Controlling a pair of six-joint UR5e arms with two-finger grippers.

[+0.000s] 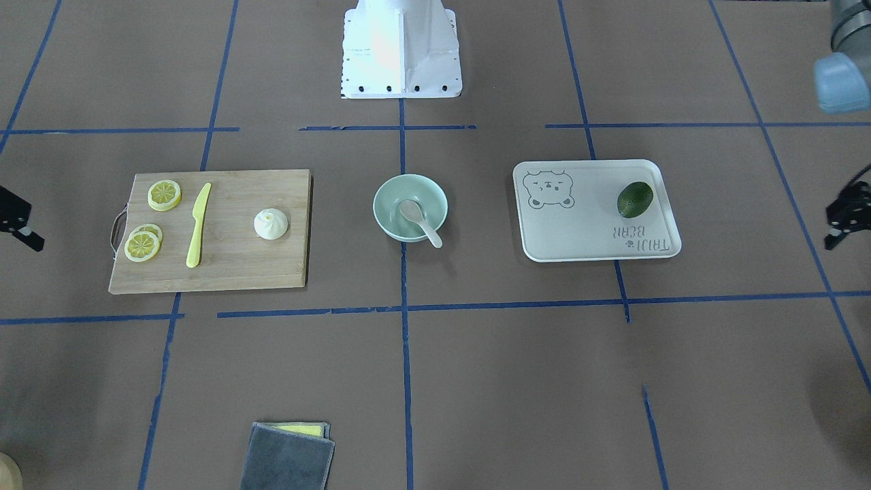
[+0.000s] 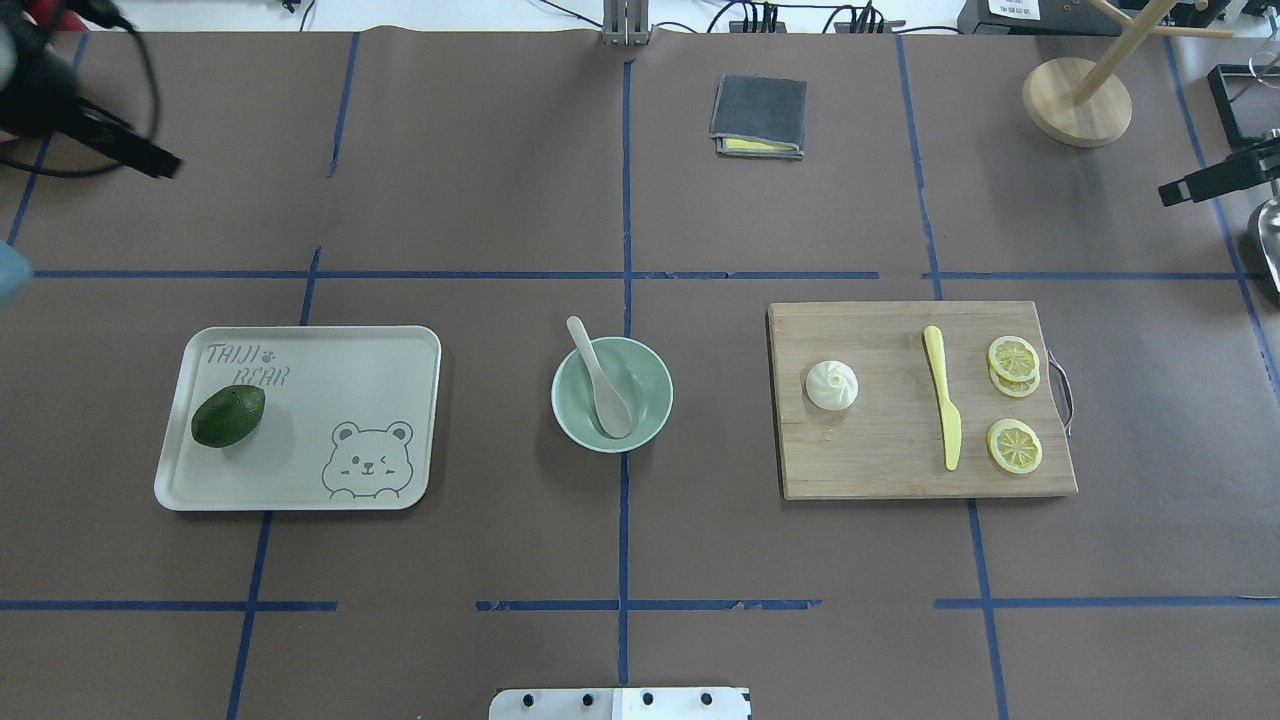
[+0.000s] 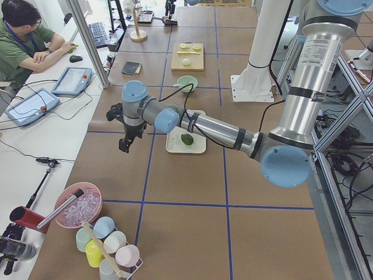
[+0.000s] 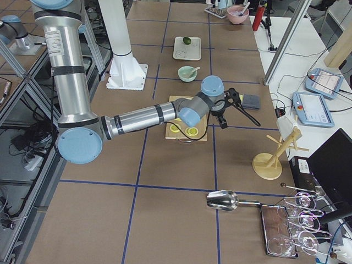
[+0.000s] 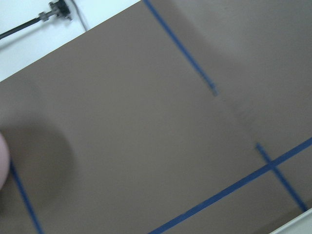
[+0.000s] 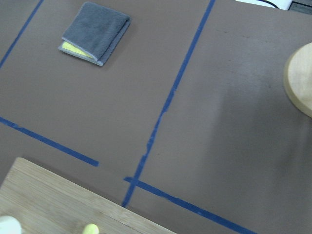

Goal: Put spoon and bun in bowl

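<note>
Even, soft overhead light — short faint shadows beside the bowl (image 2: 655,400) and tray (image 2: 330,390); the left wrist view is blurred.

- We are looking at a brown table (image 2: 480,180) crossed by blue tape (image 2: 624,250).
- We are seeing a bear-printed tray (image 2: 340,380), mint-green bowl (image 2: 655,400) and wooden cutting board (image 2: 890,460) sitting in a row.
- A folded grey cloth (image 2: 760,105) is lying apart.

spoon (image 2: 603,390) in bowl (image 2: 656,384), bowl between tray (image 2: 330,380) and board (image 2: 880,455), bun (image 2: 832,385) on board (near knife (image 2: 943,400)), avocado (image 2: 228,416) on tray
</note>
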